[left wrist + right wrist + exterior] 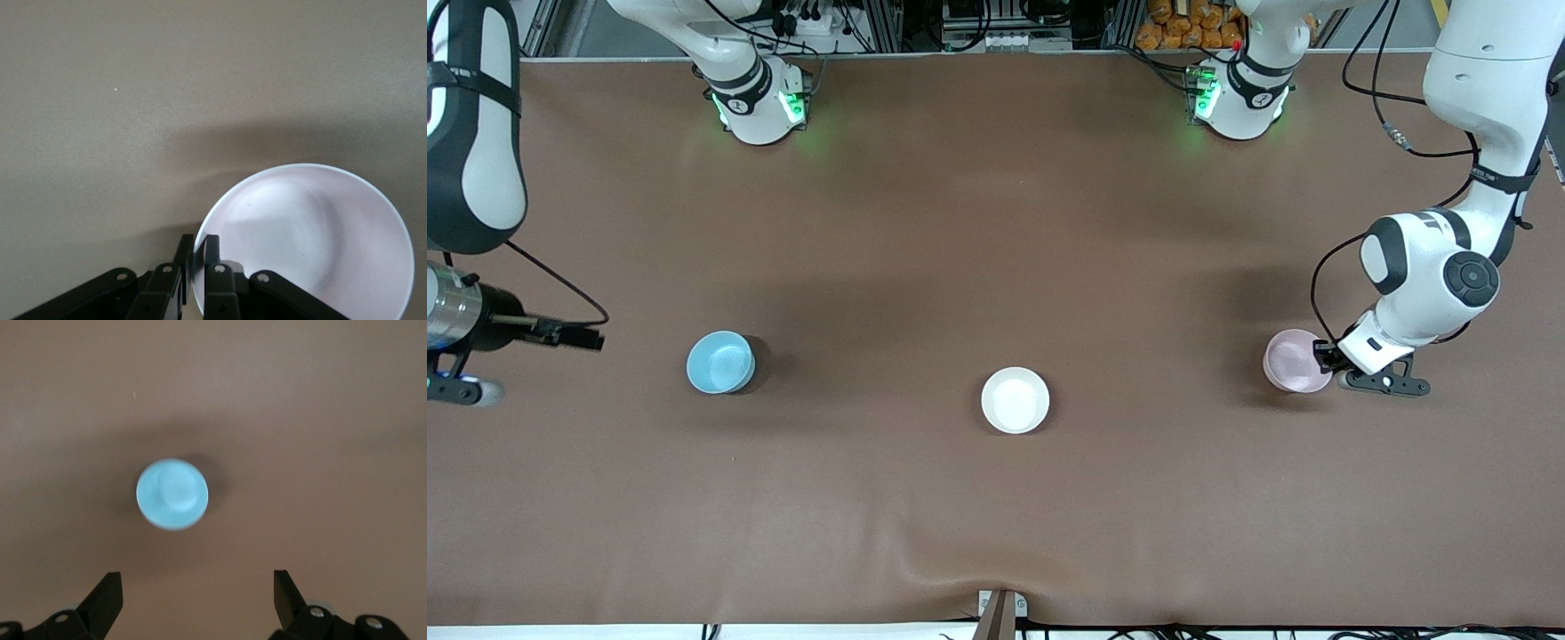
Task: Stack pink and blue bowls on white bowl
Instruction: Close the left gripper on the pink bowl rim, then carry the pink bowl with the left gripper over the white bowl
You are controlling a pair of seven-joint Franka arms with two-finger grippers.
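Left gripper (198,267) pinches the rim of the pale pink round plastic bowl (1294,359); right gripper (198,600) hangs wide open above the light blue round plastic bowl (720,362).

The small white round plastic bowl (1015,400) sits mid-table, the pink one at about its 3 o'clock, the blue one at its 9 o'clock. To do it well, I think — lift straight up, keep the rim level, lower the pink bowl centred over the white one. No label or writing can be read.

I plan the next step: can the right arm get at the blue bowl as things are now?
Probably yes. The right end effector hangs open above the blue bowl, which stands alone on the table with nothing on it.
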